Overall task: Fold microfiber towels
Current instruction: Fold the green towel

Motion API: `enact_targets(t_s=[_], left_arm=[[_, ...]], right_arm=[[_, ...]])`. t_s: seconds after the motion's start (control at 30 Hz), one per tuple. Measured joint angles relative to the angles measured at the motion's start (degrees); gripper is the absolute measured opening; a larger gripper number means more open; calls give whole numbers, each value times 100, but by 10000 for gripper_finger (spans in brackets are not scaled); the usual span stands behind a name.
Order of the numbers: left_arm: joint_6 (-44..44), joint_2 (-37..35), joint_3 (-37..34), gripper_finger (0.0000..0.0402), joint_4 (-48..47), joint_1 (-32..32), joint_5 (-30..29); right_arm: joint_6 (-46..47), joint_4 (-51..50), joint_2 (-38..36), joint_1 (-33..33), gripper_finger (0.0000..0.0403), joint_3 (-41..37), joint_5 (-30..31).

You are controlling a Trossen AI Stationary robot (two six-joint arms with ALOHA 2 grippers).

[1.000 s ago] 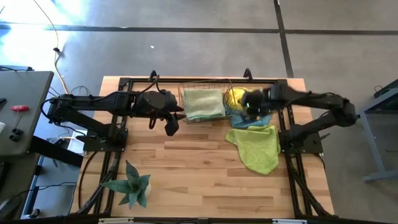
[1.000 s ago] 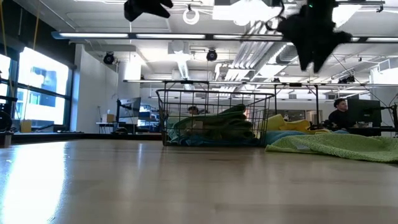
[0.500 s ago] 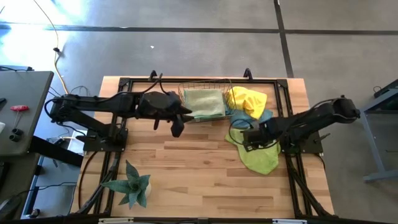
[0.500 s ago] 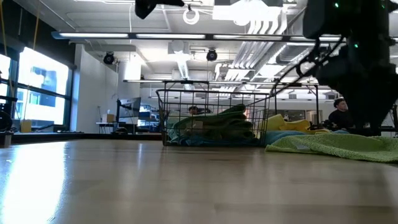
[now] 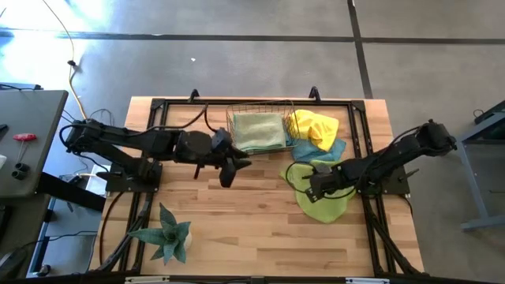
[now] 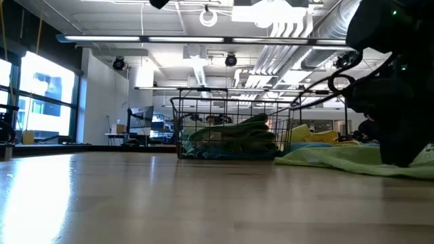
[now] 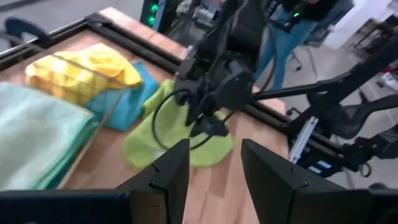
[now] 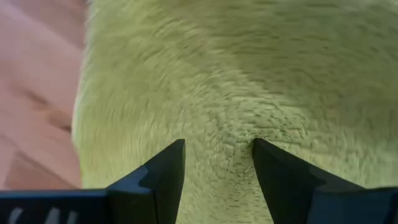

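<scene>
1. Lime green towel (image 5: 322,199) lies rumpled on the wooden tabletop (image 5: 260,229), right of centre, just in front of the wire basket (image 5: 260,130).
2. Right hand (image 5: 313,183) sits low over this towel, fingers (image 8: 283,180) parted with the lime pile showing between them; fingertips are at the cloth surface, and nothing is pinched between them.
3. Yellow towel (image 5: 312,127) lies bunched just right of the basket; light blue towel (image 5: 331,150) lies beneath and beside it on the tabletop, touching the lime towel's far edge.
4. Pale green towel (image 5: 259,131) lies folded flat inside the basket.
5. Left hand (image 5: 229,170) hovers above bare wood just in front of the basket's left corner, fingers (image 7: 168,177) apart, holding nothing; its wrist view looks across at the right arm and the lime towel.
6. Spiky green plant (image 5: 167,233) stands near the front left of the tabletop, well apart from the towels.
</scene>
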Motion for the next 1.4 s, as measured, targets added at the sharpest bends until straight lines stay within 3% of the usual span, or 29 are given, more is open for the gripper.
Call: enact_targets(t_s=[0.17,0.53,0.73,0.87,0.97,1.17,1.3,1.4], left_arm=[[-238,268,7,136,228,-361,-154],[-140,574,2,136,143,-950,-147],[44,574,2,136,-220,-1122,73],[416,583,-31,136,-311,-1222,278],[893,731,-105,136,-378,-1324,432],[1793,1124,-111,136,-344,-1586,451],[2022,1530,-111,136,-60,-1665,452],[1960,1864,-107,135,221,-1701,456]], right_arm=[[-599,1195,429,101,183,4,314],[-704,5315,1973,99,183,53,533],[-972,5565,2550,122,183,816,623],[-1846,4805,2518,245,183,1528,200],[-2131,3152,2339,501,183,2194,287],[-2090,-309,2238,1368,183,3323,1074],[-1830,-1291,2238,2058,183,3436,1157],[-1940,-1395,2249,2492,183,3368,1255]])
